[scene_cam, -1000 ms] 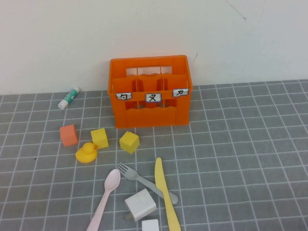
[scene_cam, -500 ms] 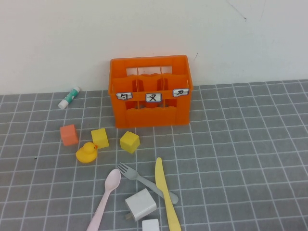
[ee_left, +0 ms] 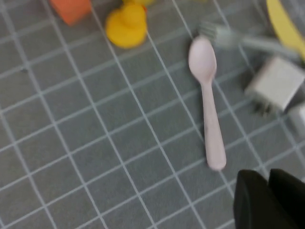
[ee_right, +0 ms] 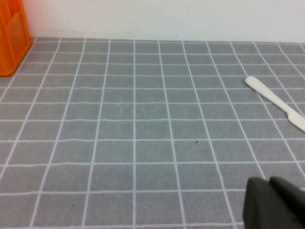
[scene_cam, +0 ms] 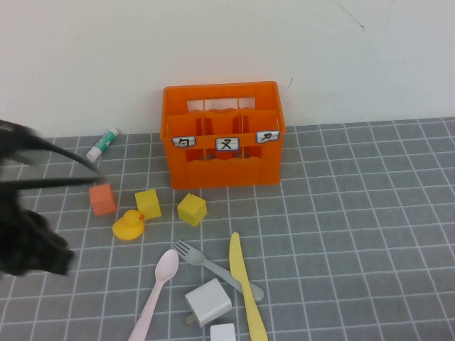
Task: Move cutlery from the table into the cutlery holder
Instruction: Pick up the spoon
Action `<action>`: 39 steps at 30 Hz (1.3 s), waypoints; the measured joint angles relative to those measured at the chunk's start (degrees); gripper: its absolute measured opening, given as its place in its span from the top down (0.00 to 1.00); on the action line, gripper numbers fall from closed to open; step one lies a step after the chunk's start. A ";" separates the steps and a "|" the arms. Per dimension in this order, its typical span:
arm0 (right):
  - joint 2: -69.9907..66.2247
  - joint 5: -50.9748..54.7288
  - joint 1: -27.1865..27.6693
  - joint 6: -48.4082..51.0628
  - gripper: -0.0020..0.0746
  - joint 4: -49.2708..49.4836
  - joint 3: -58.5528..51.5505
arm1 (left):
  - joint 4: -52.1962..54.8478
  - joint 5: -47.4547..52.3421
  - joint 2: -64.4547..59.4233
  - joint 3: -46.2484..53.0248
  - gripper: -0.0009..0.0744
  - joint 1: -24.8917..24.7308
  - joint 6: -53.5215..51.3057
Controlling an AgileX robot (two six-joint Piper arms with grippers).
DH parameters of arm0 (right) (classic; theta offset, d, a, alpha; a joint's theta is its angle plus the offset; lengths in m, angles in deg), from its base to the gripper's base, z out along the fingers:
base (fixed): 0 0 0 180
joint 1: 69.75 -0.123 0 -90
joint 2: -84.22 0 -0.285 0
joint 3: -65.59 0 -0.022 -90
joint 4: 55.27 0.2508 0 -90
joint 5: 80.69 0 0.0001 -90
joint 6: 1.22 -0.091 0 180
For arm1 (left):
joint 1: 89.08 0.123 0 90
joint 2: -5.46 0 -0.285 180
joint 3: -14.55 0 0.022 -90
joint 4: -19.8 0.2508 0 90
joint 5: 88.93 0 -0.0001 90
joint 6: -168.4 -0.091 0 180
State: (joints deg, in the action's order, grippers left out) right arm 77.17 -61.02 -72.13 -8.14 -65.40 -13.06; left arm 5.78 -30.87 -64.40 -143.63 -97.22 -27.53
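From above: cutlery holder (scene_cam: pixel 224 170) upright against the back wall, labels facing forward, all three compartments apparently empty. Spoon (scene_cam: pixel 158 291), fork (scene_cam: pixel 213 266) and knife (scene_cam: pixel 243 291) lying flat on the table (scene_cam: pixel 355 213) at its near edge, well apart from the holder. Fork handle tucked under the knife and against a white block (scene_cam: pixel 207 301), which probably makes the spoon, free on its outer side, the easiest first pick. Left arm (scene_cam: pixel 32 245) a dark blur at the left edge, beside the duck (scene_cam: pixel 128 225); right arm absent here. From the left wrist: left gripper (ee_left: pixel 268 175) hanging above bare grid just beyond the spoon's handle end, fingers drawn almost together, nothing between them. Shows how near the gripper is to the spoon, which the blur hides from above. From the right wrist: right gripper (ee_right: pixel 272 183) well above open table, closed and empty, likely parked; a corner of the holder far off, and a pale utensil (ee_right: pixel 276 105) missing from the overhead view.
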 joint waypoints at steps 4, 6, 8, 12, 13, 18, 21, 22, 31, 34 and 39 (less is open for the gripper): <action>0.00 0.00 0.00 0.00 0.98 0.00 0.00 | 4.97 -0.16 -9.07 -0.14 0.75 -8.29 1.30; 0.00 0.00 0.00 0.00 0.98 0.00 0.00 | 6.87 -1.59 -13.91 -0.14 0.61 -11.34 4.15; 0.00 0.00 0.00 0.00 0.98 0.00 0.00 | 8.02 -3.09 -17.12 -0.14 0.52 -12.96 7.00; 0.00 0.00 0.00 0.00 0.98 0.00 0.00 | 8.33 -8.13 -25.15 -0.14 0.40 -14.26 12.53; 0.00 0.00 0.00 0.00 0.98 0.00 0.00 | 8.11 -9.51 -26.61 -0.14 0.39 -14.26 13.01; 0.00 0.00 0.00 0.00 0.98 0.00 0.00 | 6.85 -17.10 -31.60 -0.25 0.37 -14.39 13.55; 0.00 0.00 0.00 0.00 0.98 0.00 0.00 | 6.64 -19.46 -33.52 -0.47 0.37 -14.39 13.63; 0.00 0.00 0.00 0.00 0.98 0.00 0.00 | 6.64 -19.69 -34.07 -0.47 0.37 -14.39 13.51; 0.00 0.00 0.00 0.00 0.98 0.00 0.00 | 5.83 -20.93 -39.27 -0.49 0.37 -14.53 12.17; 0.00 0.00 0.00 0.00 0.98 0.00 0.00 | 5.72 -21.04 -40.27 -0.49 0.39 -14.53 11.79; 0.00 0.00 0.00 0.00 0.98 0.00 0.00 | 5.72 -23.00 -41.42 -0.59 0.45 -14.55 10.93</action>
State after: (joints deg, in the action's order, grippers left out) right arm 77.17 -61.02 -72.13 -8.14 -65.40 -13.06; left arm 11.50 -53.87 -105.83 -144.22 -111.77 -16.59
